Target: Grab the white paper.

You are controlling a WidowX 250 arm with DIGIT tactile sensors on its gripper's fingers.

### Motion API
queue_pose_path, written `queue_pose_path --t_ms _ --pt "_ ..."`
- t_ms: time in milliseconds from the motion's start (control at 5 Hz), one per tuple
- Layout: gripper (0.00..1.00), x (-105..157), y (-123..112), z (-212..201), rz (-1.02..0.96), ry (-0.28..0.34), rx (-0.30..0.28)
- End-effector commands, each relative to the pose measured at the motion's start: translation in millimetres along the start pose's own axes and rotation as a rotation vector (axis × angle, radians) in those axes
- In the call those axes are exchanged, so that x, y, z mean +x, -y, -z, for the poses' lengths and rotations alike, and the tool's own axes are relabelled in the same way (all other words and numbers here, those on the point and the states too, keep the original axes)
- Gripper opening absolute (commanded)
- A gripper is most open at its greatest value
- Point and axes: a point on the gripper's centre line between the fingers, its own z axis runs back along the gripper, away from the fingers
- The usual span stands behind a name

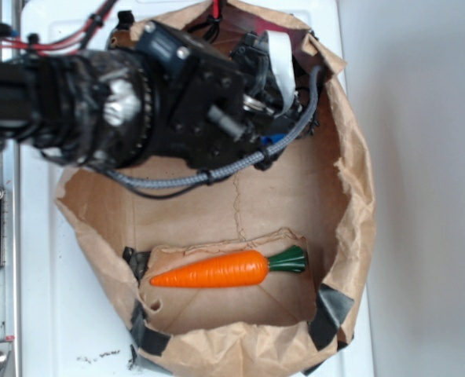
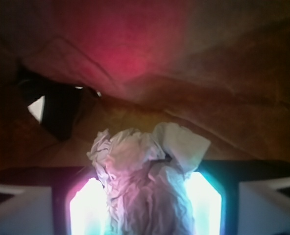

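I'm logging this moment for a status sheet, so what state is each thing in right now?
white paper: crumpled, sitting between the gripper's fingers.
gripper: down inside the bag; the fingers flank the paper, but a firm pinch cannot be confirmed.
paper bag: open, rim torn and rolled back, corners taped.
carrot: lying flat on the bag's floor, untouched.

White paper: off-white with grey creases, tinted pink. Paper bag: brown, with black tape at its near corners. Carrot: orange with a green top. Arm: black. Table: white.
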Motion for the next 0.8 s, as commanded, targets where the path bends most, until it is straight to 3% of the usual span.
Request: queue_pose_path --t_ms 0,600 --pt "0.00 28 -15 -39 0.006 -0.022 -0.101" --pt "0.00 39 -26 -109 0.086 -0.285 -0.216"
